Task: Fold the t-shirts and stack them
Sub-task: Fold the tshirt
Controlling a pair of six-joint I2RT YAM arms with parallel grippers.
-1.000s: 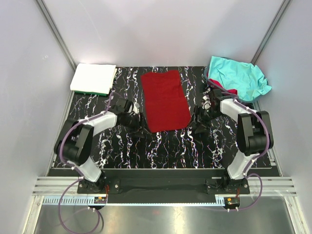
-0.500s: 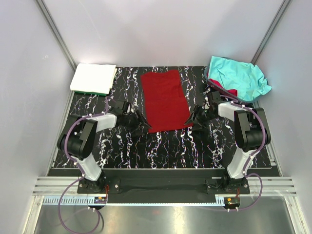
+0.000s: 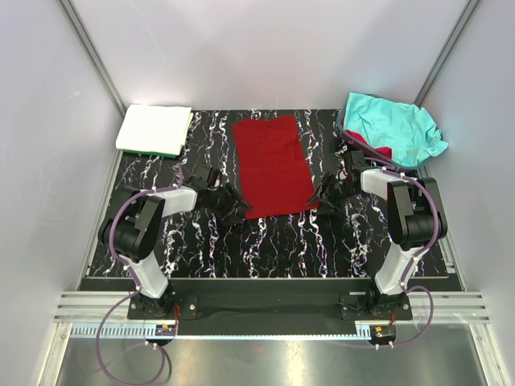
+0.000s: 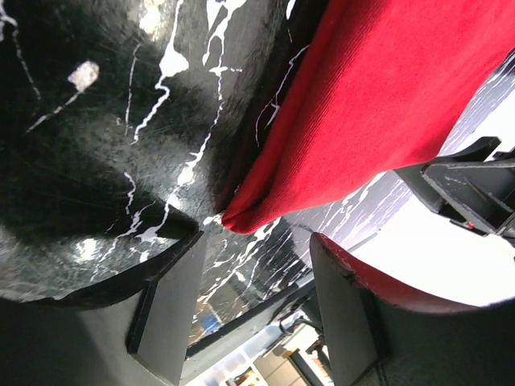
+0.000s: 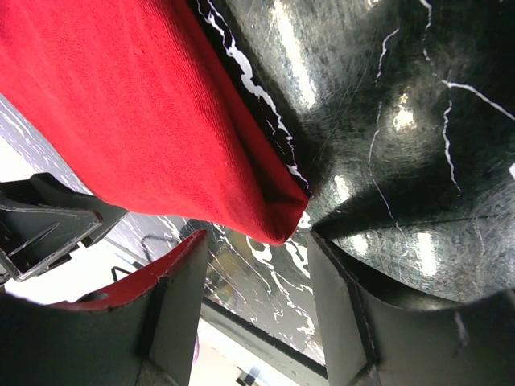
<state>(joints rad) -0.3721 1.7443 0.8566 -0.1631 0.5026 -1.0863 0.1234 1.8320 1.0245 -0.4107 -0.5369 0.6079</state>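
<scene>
The dark red, fine-ribbed cloth t-shirt (image 3: 272, 165), folded into a long rectangle, lies flat on the glossy black white-veined mat (image 3: 265, 241). The left gripper (image 4: 257, 305) and right gripper (image 5: 257, 305) both gape wide and hold nothing. Only the wrist views show a rounded shirt corner just ahead of each gap.

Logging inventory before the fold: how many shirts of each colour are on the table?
dark red shirt: 1
turquoise shirt: 1
white shirt: 1
green shirt: 1
red cloth under the turquoise, kind unclear: 1
Total: 5
</scene>
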